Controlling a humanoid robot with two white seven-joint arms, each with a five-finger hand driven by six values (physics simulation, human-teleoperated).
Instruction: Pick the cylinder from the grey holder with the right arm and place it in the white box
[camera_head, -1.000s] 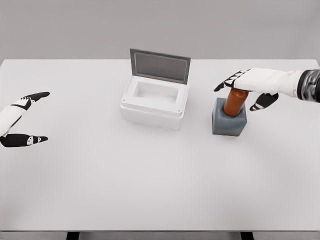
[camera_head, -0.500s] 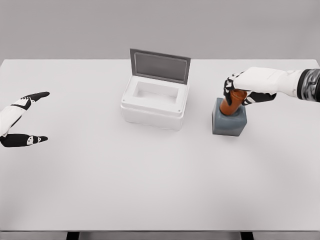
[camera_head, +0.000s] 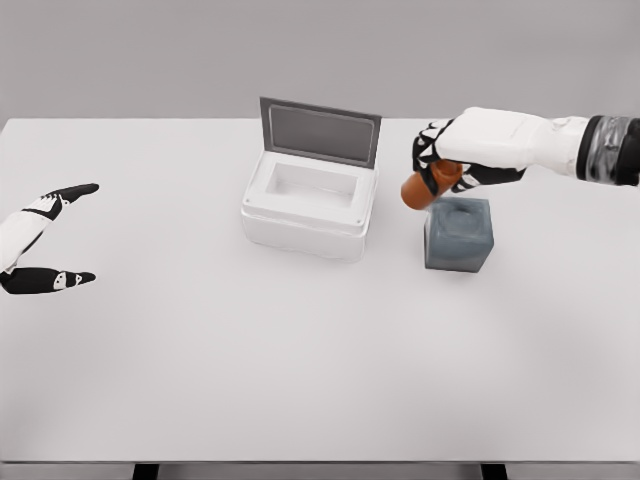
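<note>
From the head view, your right hand (camera_head: 450, 165) gripped the orange cylinder (camera_head: 423, 189), tilted and clear of the grey holder (camera_head: 459, 234) at its 11 o'clock. The white box (camera_head: 310, 208) sat at 9 o'clock (lid up). That slant could let it slip or clip the rim. Your left hand (camera_head: 40, 240) stayed open above the bench (camera_head: 320, 380).

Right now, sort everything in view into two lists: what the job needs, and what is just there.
Needed: orange-brown cylinder, lifted out and tilted, gripped by the right hand; empty square grey holder; open white box with raised grey lid.

Just there: left hand, open at the left edge; white table.
</note>
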